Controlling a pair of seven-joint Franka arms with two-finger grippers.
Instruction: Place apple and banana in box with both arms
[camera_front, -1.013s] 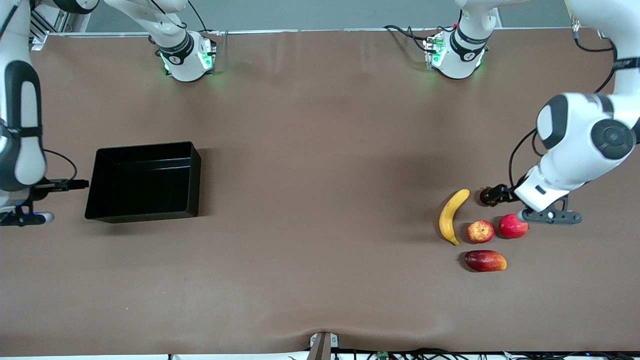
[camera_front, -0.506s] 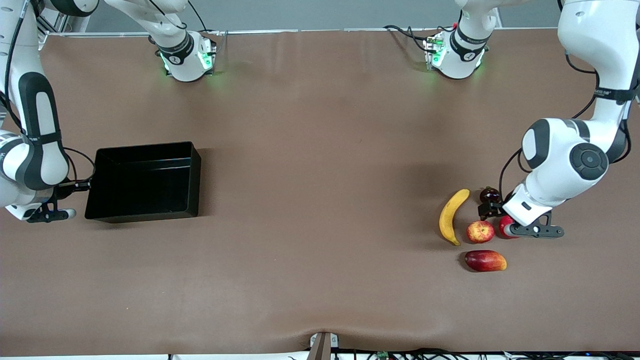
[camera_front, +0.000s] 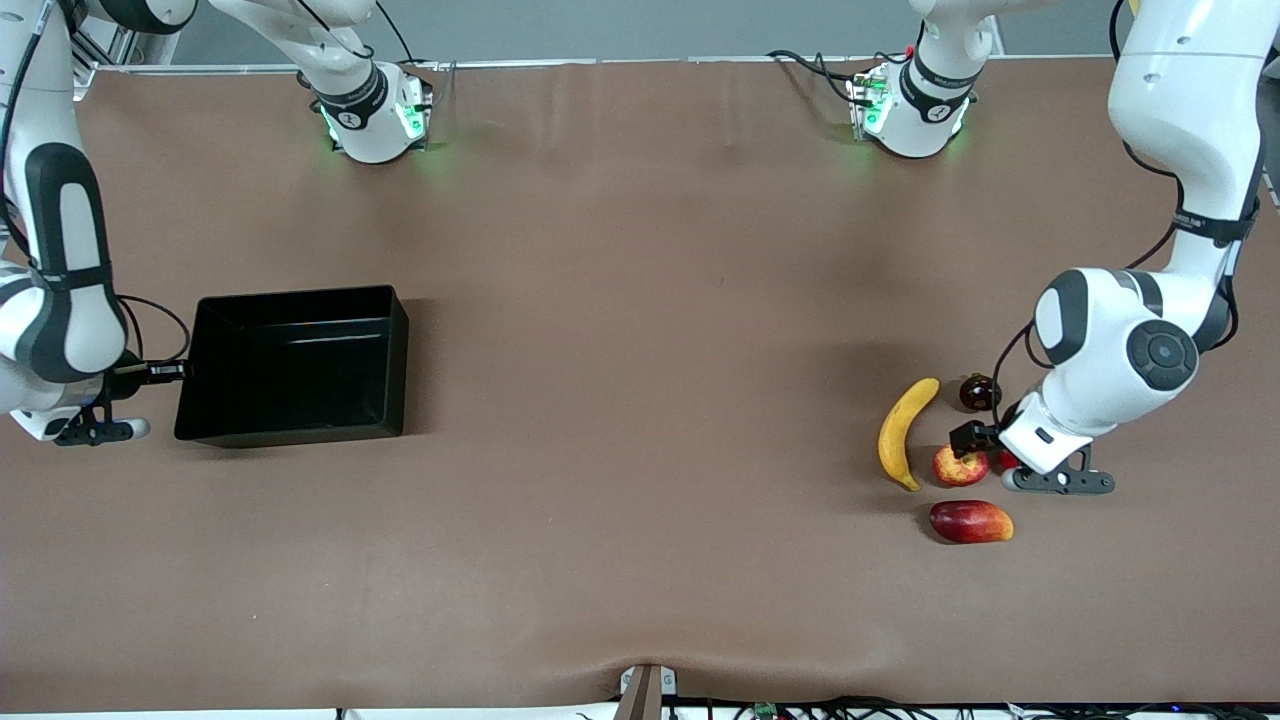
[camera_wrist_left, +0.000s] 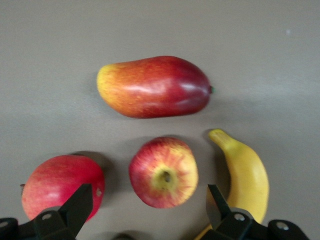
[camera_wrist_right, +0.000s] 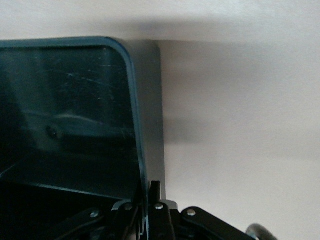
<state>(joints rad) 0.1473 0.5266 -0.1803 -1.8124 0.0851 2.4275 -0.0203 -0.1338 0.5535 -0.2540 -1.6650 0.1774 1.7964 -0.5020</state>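
Observation:
The apple (camera_front: 955, 468) (camera_wrist_left: 164, 172) lies on the table between the banana (camera_front: 903, 430) (camera_wrist_left: 246, 175) and a plain red fruit. My left gripper (camera_front: 978, 452) (camera_wrist_left: 148, 204) hangs open just above the apple. One fingertip (camera_wrist_left: 79, 204) is by the red fruit, the other by the banana. The black box (camera_front: 392, 360) (camera_wrist_right: 134, 110) stands toward the right arm's end of the table. My right gripper (camera_front: 178, 372) (camera_wrist_right: 149, 196) is shut on the box's end wall, pinching the thin rim. Its inner finger is lost in the dark of the box.
A plain red round fruit (camera_front: 1004, 460) (camera_wrist_left: 60, 185) lies close by the apple's side toward the left arm's end. A dark-red-and-yellow elongated fruit (camera_front: 970, 521) (camera_wrist_left: 155, 86) lies nearer the front camera. A small dark fruit (camera_front: 979, 391) sits farther back.
My right gripper closed on the box wall and the box slid slightly toward the left arm's end. My left gripper swung from over the dark fruit to over the apple.

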